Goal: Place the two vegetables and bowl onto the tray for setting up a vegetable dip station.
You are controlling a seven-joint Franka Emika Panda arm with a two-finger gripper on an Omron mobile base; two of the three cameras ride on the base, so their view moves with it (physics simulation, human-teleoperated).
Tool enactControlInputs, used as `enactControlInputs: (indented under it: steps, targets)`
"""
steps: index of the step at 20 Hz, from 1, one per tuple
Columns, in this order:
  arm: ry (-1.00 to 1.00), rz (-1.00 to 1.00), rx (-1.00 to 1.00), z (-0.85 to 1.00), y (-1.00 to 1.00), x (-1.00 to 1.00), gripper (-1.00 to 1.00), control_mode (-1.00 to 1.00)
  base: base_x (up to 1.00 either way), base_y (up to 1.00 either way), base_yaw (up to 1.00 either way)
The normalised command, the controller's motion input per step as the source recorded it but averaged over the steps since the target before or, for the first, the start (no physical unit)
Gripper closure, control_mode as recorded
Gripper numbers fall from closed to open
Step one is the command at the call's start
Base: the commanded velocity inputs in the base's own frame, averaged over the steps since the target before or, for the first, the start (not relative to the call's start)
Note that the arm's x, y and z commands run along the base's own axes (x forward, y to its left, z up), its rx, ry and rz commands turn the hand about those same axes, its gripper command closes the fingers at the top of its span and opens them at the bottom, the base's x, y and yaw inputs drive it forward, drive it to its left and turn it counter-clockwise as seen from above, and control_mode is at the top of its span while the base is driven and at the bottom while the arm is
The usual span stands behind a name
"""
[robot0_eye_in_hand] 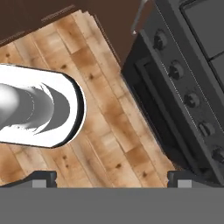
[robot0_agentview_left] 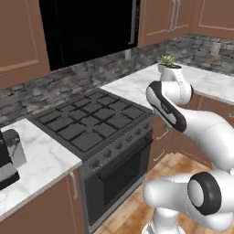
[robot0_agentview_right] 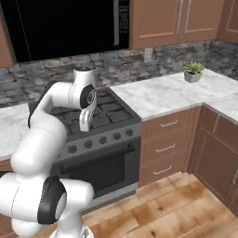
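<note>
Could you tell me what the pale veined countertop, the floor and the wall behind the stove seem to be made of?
The pale veined countertop looks like polished marble, with grey veins. The brown plank floor looks like wood, with grain and knots. The grey rough wall looks like stacked stone, in uneven blocks.

Claw (robot0_eye_in_hand: pixel 113 178) spread wide, over wooden floor (robot0_eye_in_hand: pixel 109 131), beside oven (robot0_eye_in_hand: pixel 159 116)

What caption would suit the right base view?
White robot arm folded before a black gas stove, marble counter and small potted plant alongside.
</note>
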Motion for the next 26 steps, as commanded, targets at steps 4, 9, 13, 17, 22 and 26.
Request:
enactControlInputs:
  steps: [4,9,13,17,22,26]
  targets:
    - [0.00,0.00,0.00,0.00,0.00,0.00,-1.00,1.00,0.01,-0.15,-0.76]
    - [0.00,0.00,0.00,0.00,0.00,0.00,-1.00,1.00,0.00,-0.05,-0.84]
    - [0.00,0.00,0.00,0.00,0.00,0.00,-1.00,1.00,0.00,-0.01,-0.94]
    - [0.00,0.00,0.00,0.00,0.00,0.00,-1.00,1.00,0.00,0.00,-0.98]
    - [0.00,0.00,0.00,0.00,0.00,0.00,-1.00,1.00,0.00,0.00,-0.98]
    - [0.00,0.00,0.00,0.00,0.00,0.00,-1.00,1.00,0.00,0.00,-0.99]
